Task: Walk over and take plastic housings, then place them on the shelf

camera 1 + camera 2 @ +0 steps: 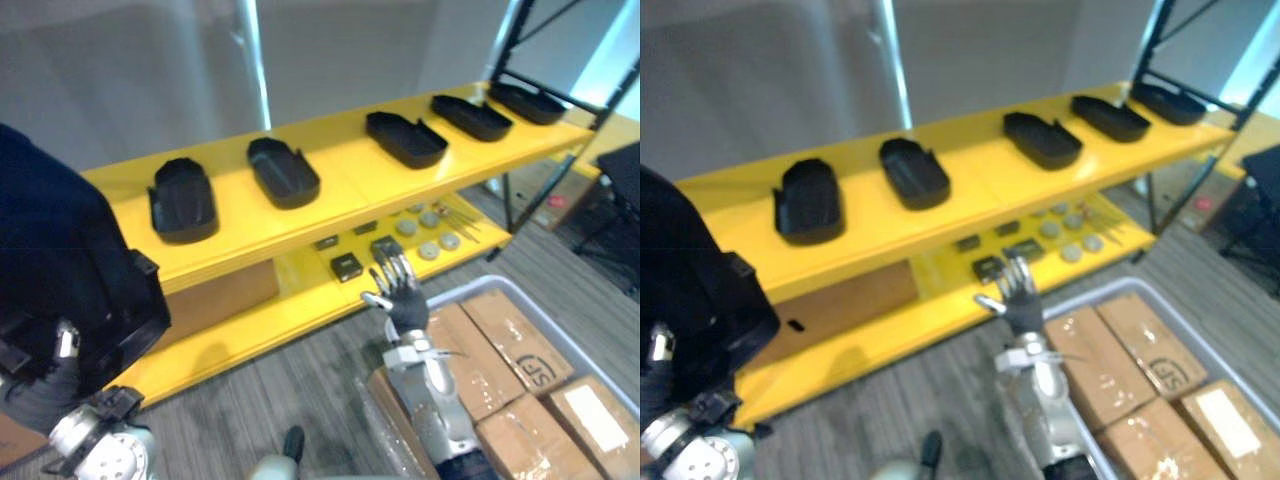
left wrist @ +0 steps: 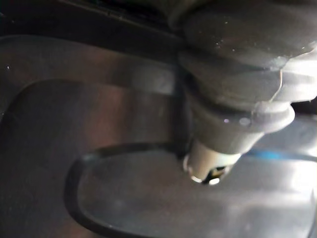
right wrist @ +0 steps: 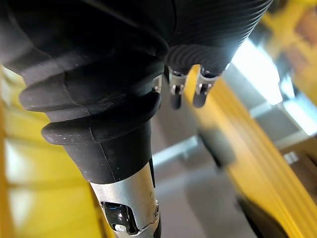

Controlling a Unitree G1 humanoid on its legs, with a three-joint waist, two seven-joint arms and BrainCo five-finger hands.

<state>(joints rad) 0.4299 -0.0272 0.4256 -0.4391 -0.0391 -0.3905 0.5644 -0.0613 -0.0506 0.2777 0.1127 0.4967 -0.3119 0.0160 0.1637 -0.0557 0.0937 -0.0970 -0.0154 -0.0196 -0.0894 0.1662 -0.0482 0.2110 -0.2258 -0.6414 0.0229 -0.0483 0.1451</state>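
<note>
One housing carried at the yellow shelf, five lying on top.

A big black plastic housing (image 1: 60, 250) sits close against the left hand (image 1: 45, 385), whose grasp I cannot tell. Five more housings (image 1: 283, 172) lie hollow side up along the top of the shelf (image 1: 340, 215). The right hand (image 1: 400, 295) hangs empty, fingers straight and spread, before the lower board (image 1: 300, 290). The shell looks light, stiff and slick; I would take it by the rim wall. The housings show no lettering. The cardboard boxes (image 1: 505, 345) bear a printed mark, left unread.
</note>
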